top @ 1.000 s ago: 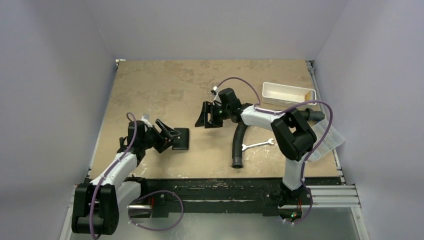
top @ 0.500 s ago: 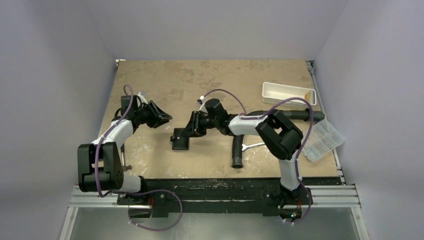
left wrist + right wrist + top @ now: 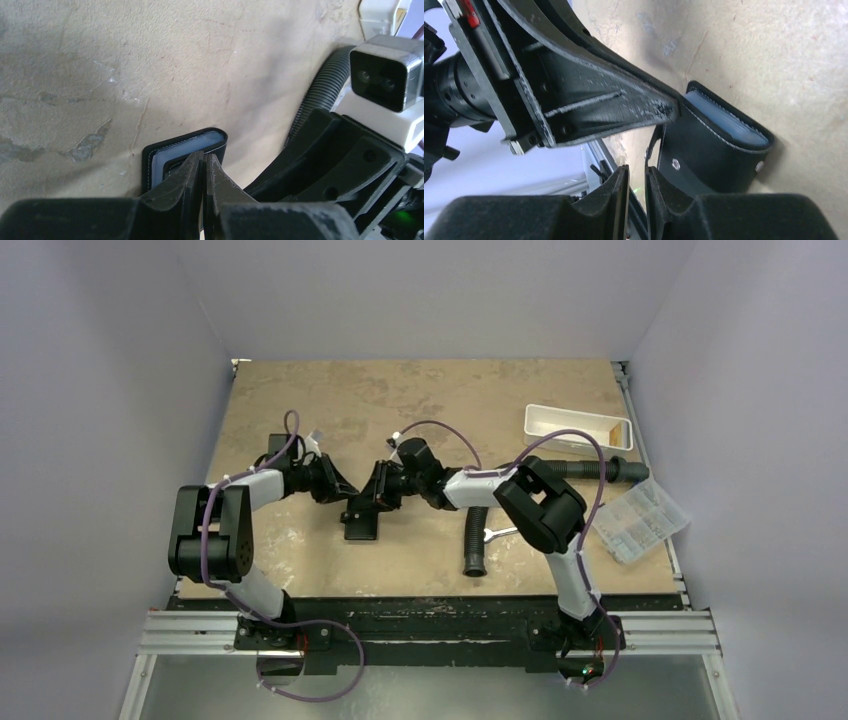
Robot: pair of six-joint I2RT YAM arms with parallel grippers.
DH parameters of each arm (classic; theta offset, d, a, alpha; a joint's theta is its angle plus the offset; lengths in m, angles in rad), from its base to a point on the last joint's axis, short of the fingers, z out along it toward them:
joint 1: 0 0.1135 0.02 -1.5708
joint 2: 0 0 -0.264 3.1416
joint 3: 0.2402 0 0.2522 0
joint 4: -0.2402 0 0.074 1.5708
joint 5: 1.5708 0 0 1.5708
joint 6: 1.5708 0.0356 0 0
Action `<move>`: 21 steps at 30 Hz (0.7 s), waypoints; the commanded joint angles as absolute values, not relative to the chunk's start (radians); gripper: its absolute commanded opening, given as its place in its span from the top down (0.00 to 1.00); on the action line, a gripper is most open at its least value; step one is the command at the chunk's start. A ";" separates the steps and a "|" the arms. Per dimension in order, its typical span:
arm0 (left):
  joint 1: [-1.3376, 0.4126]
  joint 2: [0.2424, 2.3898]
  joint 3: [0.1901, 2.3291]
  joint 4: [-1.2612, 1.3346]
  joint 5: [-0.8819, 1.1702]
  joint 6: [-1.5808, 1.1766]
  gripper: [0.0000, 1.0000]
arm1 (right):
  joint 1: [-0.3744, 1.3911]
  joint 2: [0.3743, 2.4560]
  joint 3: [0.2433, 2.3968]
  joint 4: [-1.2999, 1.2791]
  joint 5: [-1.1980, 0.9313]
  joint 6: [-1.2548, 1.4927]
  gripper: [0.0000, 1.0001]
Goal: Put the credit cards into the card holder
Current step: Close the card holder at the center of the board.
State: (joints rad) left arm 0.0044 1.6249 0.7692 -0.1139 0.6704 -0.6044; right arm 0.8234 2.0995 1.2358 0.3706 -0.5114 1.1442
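Lying in the middle of the tan table (image 3: 300,390) is the black card holder (image 3: 362,525). The right gripper (image 3: 636,170) is nearly closed and is beside the edge of its flap. The left gripper (image 3: 203,156) is squeezed tight, with its tips touching the holder's edge. I cannot tell if it grips anything.
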 commanded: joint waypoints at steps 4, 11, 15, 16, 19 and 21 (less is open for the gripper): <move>0.007 1.628 0.809 -0.141 0.660 -0.526 0.94 | 0.845 2.142 1.347 0.324 -0.472 1.129 0.74; 0.007 1.626 0.805 -0.141 0.666 -0.524 0.94 | 0.854 2.149 1.356 0.292 -0.458 1.108 0.72; 0.008 1.622 0.804 -0.138 0.667 -0.525 0.94 | 0.859 2.160 1.367 0.287 -0.463 1.102 0.73; 0.007 1.621 0.804 -0.138 0.668 -0.524 0.94 | 0.860 2.163 1.368 0.287 -0.464 1.101 0.73; 0.008 1.620 0.803 -0.139 0.669 -0.525 0.94 | 0.862 2.171 1.373 0.291 -0.467 1.101 0.76; 0.008 1.617 0.801 -0.137 0.669 -0.524 0.94 | 0.862 2.174 1.379 0.291 -0.469 1.101 0.77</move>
State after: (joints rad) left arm 0.0044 1.6310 0.7746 -0.1505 0.6594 -0.5549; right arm 0.8547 2.1632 1.3365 0.2909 -0.4828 1.1183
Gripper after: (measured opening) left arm 0.066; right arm 0.243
